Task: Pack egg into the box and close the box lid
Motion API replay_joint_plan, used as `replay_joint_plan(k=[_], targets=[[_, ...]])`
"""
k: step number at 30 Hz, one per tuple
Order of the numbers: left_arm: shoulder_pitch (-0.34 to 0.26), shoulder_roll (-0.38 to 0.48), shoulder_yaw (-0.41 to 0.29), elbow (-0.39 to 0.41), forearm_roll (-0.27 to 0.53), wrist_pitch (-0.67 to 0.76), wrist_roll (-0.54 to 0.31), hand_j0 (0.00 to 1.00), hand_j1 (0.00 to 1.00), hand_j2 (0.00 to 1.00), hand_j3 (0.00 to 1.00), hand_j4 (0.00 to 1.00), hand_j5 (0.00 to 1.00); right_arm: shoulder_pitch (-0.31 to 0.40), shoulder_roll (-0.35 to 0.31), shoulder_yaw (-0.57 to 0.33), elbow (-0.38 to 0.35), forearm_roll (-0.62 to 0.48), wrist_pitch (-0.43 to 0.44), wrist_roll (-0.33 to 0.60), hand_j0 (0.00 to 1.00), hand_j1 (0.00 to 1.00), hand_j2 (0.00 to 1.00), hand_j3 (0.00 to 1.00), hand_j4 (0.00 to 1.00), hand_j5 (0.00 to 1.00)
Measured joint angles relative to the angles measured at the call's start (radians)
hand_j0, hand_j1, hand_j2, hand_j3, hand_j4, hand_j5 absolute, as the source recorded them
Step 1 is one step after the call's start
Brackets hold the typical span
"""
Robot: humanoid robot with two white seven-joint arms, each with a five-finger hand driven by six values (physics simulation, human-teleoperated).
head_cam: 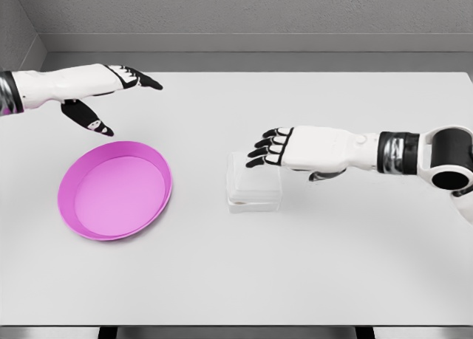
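**Clear Box Awaits a Light Touch**

Nearest the camera, a pink plate [114, 187] is seen empty on the table [332, 265]. Just beside it sits the clear box [254, 182], lid apparently down, with the right hand [295, 148] poised above, fingers [264, 151] loosely curled, gripping nothing. The left hand [111, 88] is held open, well apart. No egg is seen. Thin, slippery plastic is judged best pressed at the lid's edge.

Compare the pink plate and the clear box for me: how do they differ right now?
The pink plate is round, opaque and uncovered; the clear box is squarish and see-through, with the right hand over it. The plate is wider, the box taller. Both rest on the white table.
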Motion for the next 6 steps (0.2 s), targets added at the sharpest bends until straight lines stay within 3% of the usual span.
replay_joint_plan(k=[3,6], targets=[[0.002,0.000,0.000,0.001,0.000,0.000,0.000,1.00,1.00,1.00,1.00,1.00,1.00,0.000,-0.003,-0.098,0.094,-0.088,0.000,0.000,1.00,1.00,1.00,1.00,1.00,1.00],[0.003,-0.001,0.000,0.001,0.000,0.000,0.000,1.00,1.00,1.00,1.00,1.00,1.00,0.000,-0.004,-0.136,0.144,-0.136,0.000,0.000,1.00,1.00,1.00,1.00,1.00,1.00]])
